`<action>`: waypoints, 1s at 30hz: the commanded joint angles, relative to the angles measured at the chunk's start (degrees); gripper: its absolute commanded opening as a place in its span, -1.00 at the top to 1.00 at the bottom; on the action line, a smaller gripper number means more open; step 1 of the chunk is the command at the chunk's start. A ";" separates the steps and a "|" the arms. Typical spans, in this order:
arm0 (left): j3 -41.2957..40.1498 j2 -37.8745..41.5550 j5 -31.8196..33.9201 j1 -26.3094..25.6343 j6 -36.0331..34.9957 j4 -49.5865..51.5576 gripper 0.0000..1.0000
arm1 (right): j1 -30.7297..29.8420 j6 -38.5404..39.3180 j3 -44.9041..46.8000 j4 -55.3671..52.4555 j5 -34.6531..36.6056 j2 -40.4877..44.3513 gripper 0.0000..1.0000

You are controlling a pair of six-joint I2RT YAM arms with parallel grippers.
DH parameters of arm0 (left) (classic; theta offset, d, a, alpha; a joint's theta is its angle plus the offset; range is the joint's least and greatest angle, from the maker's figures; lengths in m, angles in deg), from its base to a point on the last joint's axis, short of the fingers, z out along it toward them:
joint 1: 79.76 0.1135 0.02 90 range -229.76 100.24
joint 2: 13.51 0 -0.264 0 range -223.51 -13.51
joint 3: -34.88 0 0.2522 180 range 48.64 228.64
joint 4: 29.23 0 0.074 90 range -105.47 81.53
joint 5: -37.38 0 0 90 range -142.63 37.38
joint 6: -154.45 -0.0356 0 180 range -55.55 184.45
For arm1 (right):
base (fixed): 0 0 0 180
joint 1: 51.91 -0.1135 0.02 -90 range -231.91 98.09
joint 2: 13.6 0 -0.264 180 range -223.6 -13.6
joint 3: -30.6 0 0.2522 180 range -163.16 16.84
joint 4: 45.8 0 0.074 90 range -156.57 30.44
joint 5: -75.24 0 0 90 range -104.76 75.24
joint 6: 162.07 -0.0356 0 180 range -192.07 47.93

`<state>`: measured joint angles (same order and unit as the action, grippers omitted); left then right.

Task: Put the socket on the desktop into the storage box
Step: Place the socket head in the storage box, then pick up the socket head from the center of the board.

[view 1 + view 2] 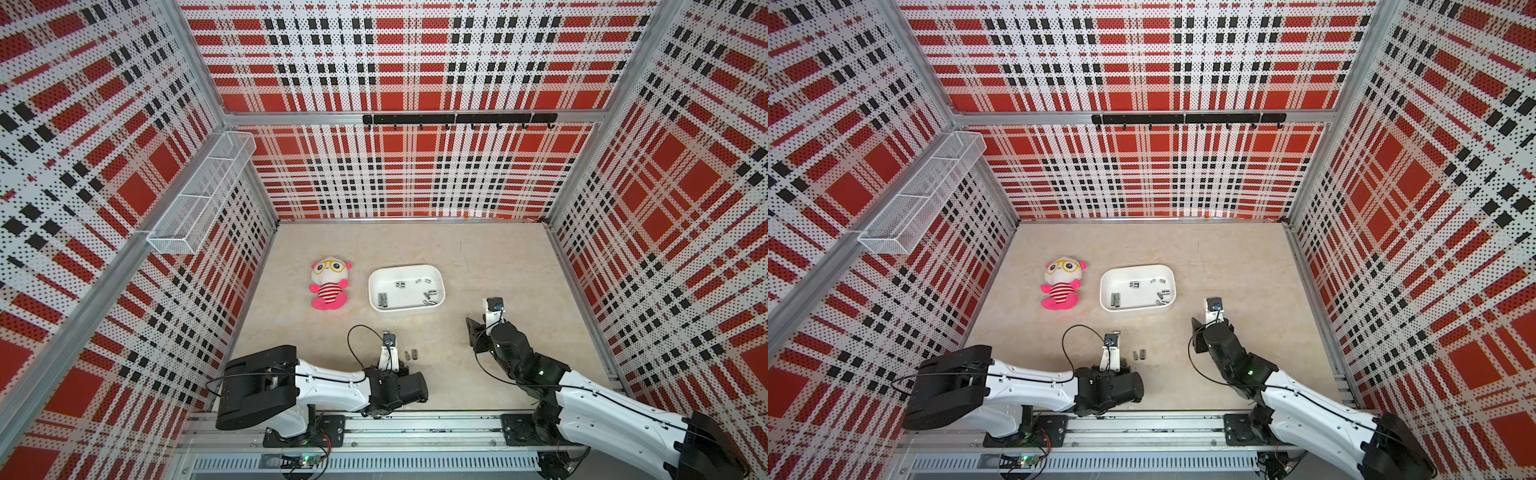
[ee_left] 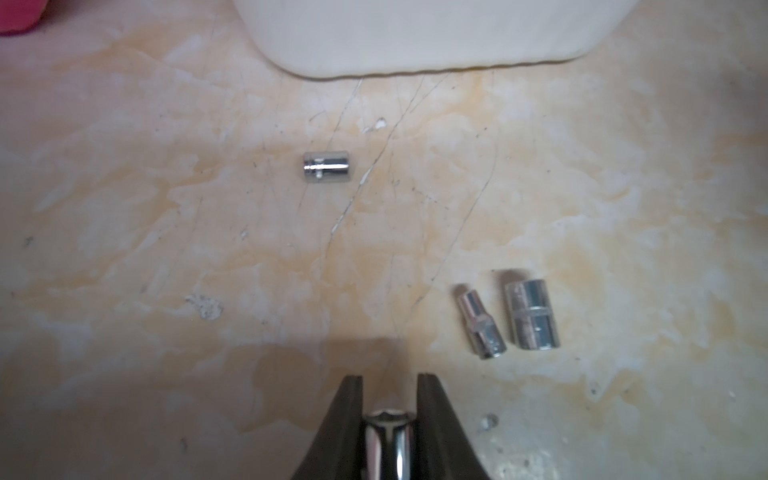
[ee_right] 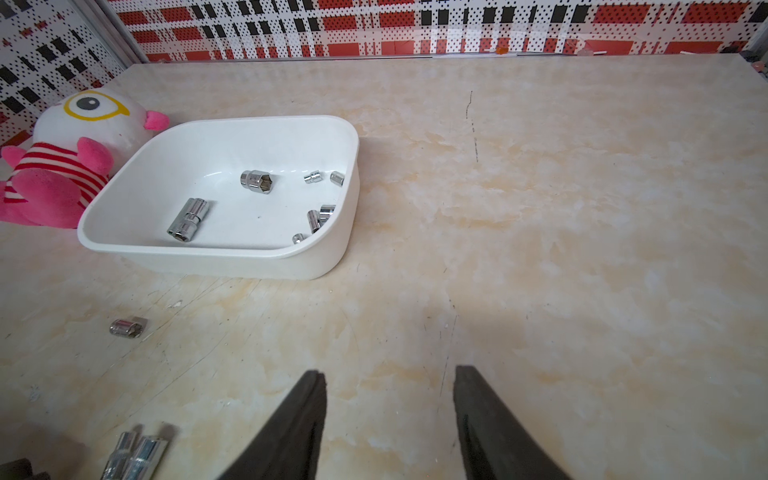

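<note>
In the left wrist view my left gripper [image 2: 390, 382] is shut on a chrome socket [image 2: 388, 440] just above the beige desktop [image 2: 166, 249]. In front of it lie three more sockets: a short one [image 2: 326, 166], a slim one [image 2: 482, 326] and a wide one [image 2: 532, 313]. Two of them [image 1: 410, 354] show in a top view beside the left gripper [image 1: 400, 366]. The white storage box [image 1: 405, 267] [image 3: 316, 262] holds several sockets. My right gripper [image 3: 388, 374] [image 1: 473, 332] hangs open and empty over bare desktop to the box's right.
A pink-and-white plush doll [image 1: 329, 282] lies left of the box. A white wire-mesh basket [image 1: 199, 195] hangs on the left wall and a black hook rail [image 1: 457, 119] on the back wall. Plaid walls enclose the desktop on three sides.
</note>
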<state>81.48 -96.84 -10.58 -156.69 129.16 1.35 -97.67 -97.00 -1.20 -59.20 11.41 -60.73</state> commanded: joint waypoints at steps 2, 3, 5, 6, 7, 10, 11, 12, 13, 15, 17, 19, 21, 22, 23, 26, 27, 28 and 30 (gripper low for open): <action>6.00 5.49 1.40 3.69 -9.28 0.32 1.00 | -0.30 0.67 -1.23 1.29 -1.67 -0.24 -0.13; 7.36 6.52 1.80 5.12 -11.34 0.25 1.00 | -0.30 0.67 -1.22 1.47 -2.17 -0.41 -0.13; 9.88 7.94 1.31 9.19 -15.70 -0.88 1.00 | -0.30 0.81 -1.25 1.89 -3.30 -0.76 -0.14; 11.24 8.34 -0.21 11.65 -18.04 -1.81 1.00 | -0.30 0.77 -1.24 2.18 -4.02 -1.20 -0.15; 12.52 8.40 -1.95 14.31 -20.52 -2.62 1.00 | -0.30 0.84 -1.29 2.37 -4.62 -1.67 -0.15; 15.39 7.55 -5.85 21.82 -25.97 -6.29 1.00 | -0.30 1.11 -1.63 2.83 -5.88 -3.09 -0.17; 15.71 6.79 -7.62 24.03 -27.35 -8.03 1.00 | -0.30 1.20 -1.64 2.85 -6.09 -3.59 -0.17; 16.37 5.58 -10.18 26.27 -28.62 -9.69 1.00 | -0.30 1.29 -1.81 2.90 -6.31 -4.11 -0.17; 16.96 4.20 -12.25 28.15 -29.60 -10.72 1.00 | -0.30 1.37 -1.91 2.89 -6.52 -4.45 -0.17; 19.18 0.00 -15.28 31.43 -31.12 -11.51 1.00 | -0.30 1.55 -2.00 3.23 -7.19 -5.15 -0.18; 21.15 -3.93 -16.48 32.88 -32.34 -11.64 1.00 | -0.38 1.65 -2.08 3.55 -7.87 -5.64 -0.18; 22.09 -7.11 -17.39 33.57 -32.95 -12.77 1.00 | -0.47 2.00 -2.02 4.11 -9.16 -6.36 -0.19; 22.63 -9.51 -17.28 34.01 -33.48 -14.13 1.00 | -0.71 2.33 -2.24 4.72 -10.06 -7.57 -0.20; 22.79 -10.47 -16.52 34.31 -33.50 -14.63 1.00 | -0.89 2.45 -2.53 4.70 -10.24 -8.23 -0.20; 22.79 -11.22 -16.34 34.72 -33.64 -15.28 0.97 | -1.08 2.55 -2.74 4.67 -10.35 -8.92 -0.20; 21.99 -13.01 -18.25 36.71 -33.49 -17.57 0.88 | -2.02 2.95 -3.47 4.82 -10.73 -10.57 -0.21; 21.75 -13.45 -18.65 37.08 -33.68 -18.09 0.76 | -2.59 3.08 -3.70 4.96 -10.87 -11.05 -0.20; 21.57 -13.70 -18.62 37.17 -33.92 -18.53 0.62 | -2.96 3.28 -3.80 5.00 -11.09 -11.40 -0.21; 20.97 -13.60 -18.29 37.33 -34.27 -19.20 0.41 | -4.40 3.86 -4.26 5.35 -11.08 -12.49 -0.23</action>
<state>102.68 -110.37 -28.18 -119.94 96.26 -13.99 -100.49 -94.40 -3.80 -55.49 1.18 -72.25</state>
